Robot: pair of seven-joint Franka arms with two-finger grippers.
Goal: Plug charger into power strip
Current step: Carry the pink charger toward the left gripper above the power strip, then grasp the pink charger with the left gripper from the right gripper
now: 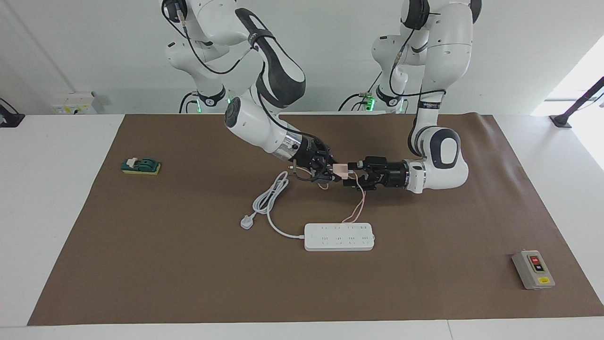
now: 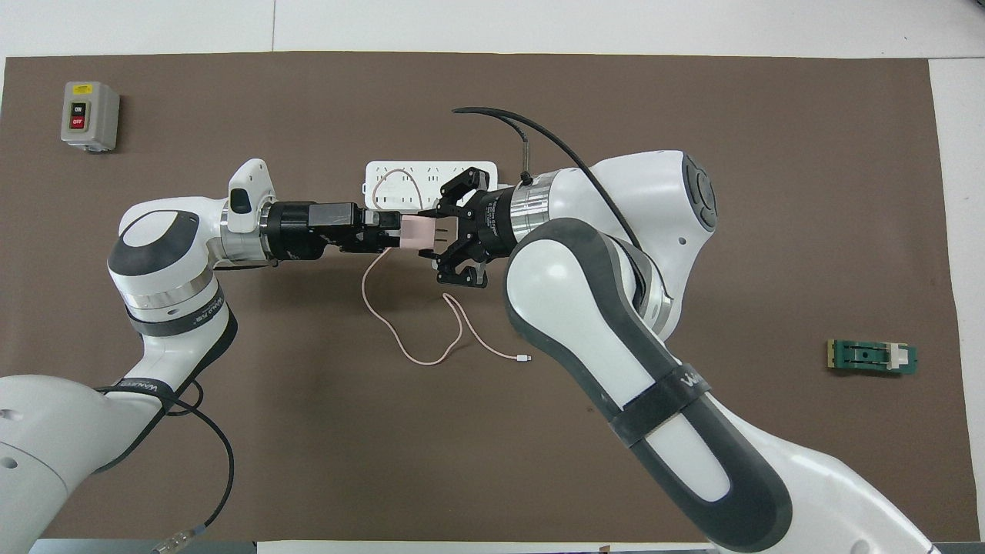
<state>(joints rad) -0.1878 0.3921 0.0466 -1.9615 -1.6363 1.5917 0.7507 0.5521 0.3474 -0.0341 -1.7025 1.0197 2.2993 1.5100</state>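
charger is up in the air between both grippers, over the mat on the robots' side of the power strip. left gripper comes in level from 3 o'clock in the facing view w/ its fingers open at one end of the pink cube; right gripper comes from 9 o'clock and holds the other end. looks like a handover or regrip mid-air, plug-in not yet started. pink cable trails down, loops on the mat, free end lying loose.

next, as i read it: one hand takes sole hold, turns the prongs down, carries it over a socket row and presses straight in; strip isn't held, so it may slide.

hard to see: prongs hidden, so which way they point is unclear. right arm covers part of the strip in the overhead view.
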